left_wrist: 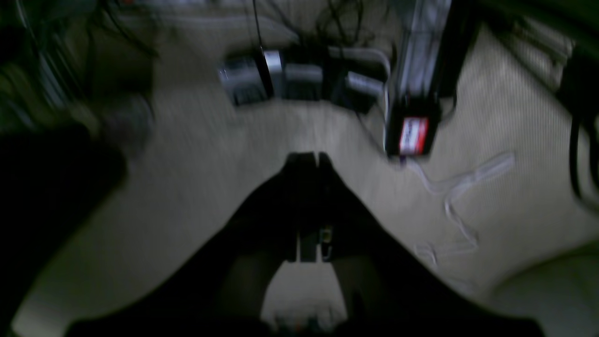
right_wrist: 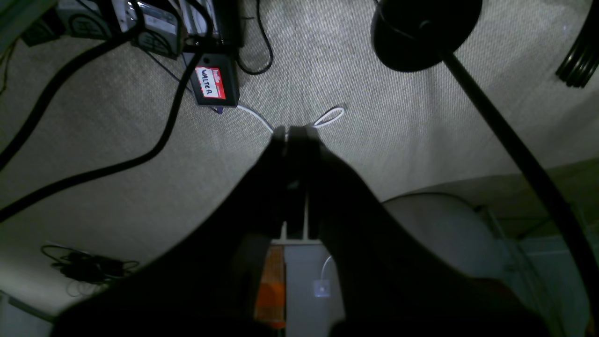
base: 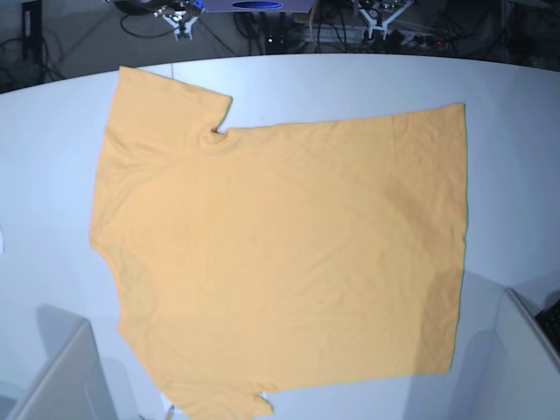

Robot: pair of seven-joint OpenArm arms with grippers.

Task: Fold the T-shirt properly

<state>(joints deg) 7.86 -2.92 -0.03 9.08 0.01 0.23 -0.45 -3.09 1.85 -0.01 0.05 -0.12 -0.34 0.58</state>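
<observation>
The T-shirt [base: 280, 245] lies flat and spread out on the white table [base: 516, 131], light orange, with its sleeves toward the left and its hem toward the right. Both grippers show at the top edge of the base view. In the left wrist view my left gripper [left_wrist: 309, 159] is shut and empty, hanging over the carpeted floor; this view is blurred. In the right wrist view my right gripper [right_wrist: 295, 133] is likewise shut on nothing above the carpet. No cloth is held by either one.
Pale panels fill the base view's lower corners [base: 52, 376] [base: 529, 350]. On the floor lie black cables [right_wrist: 93, 173], a black box with a red-and-white label [right_wrist: 213, 84], a white cord [right_wrist: 330, 116] and a black round stand base [right_wrist: 423, 32].
</observation>
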